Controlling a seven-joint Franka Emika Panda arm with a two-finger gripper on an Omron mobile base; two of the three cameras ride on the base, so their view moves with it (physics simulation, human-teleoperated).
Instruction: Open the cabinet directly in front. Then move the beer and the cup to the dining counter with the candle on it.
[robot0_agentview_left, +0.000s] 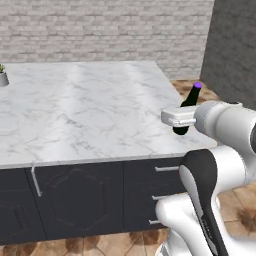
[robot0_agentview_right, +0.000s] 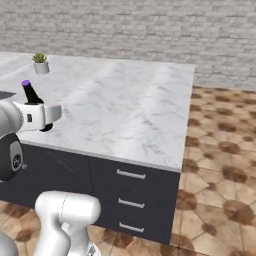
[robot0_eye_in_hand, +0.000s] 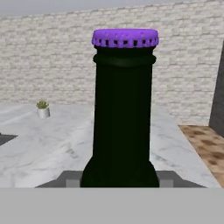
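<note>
A: Nearest the lens in the hand view: the beer (robot0_eye_in_hand: 123, 109), a dark glass bottle, round-shouldered, straight-necked, with a purple crimped cap. Glossy black, almost no reflections.

B: Gripper state?

A: Two grey finger stubs flank the bottle's shoulder at the bottom of the hand view, one each side. Whether the pads press the glass, I cannot tell; the tips are hidden behind the bottle and the lower band.

B: From the base cameras?

A: In the left base view the gripper (robot0_agentview_left: 181, 120) sits at about 3 o'clock of the frame, a white boxy hand reaching in from the right, with the bottle (robot0_agentview_left: 189, 106) upright just past it. Bottle base appears at or just over the dining counter (robot0_agentview_left: 90, 115) near its right edge; contact is not clear. The right base view shows the same from the other side: hand at 9 o'clock, bottle (robot0_agentview_right: 34, 102) behind it, counter (robot0_agentview_right: 130, 115) spreading to 3 o'clock.

B: Counter surface?

A: White marble with soft grey veining, smooth, flat-edged, on dark base units. Left base view shows a carved door panel and a vertical bar handle; right base view shows the drawers (robot0_agentview_right: 131, 200), three stacked with short horizontal silver handles.

B: Anything else on top?

A: A small potted plant (robot0_agentview_right: 40, 63), green tuft in a pale grey pot, far corner at 10 o'clock in the right base view. Behind, a pale brick wall (robot0_agentview_right: 150, 30); right of the counter, a brown patterned tile floor (robot0_agentview_right: 220, 165).
</note>
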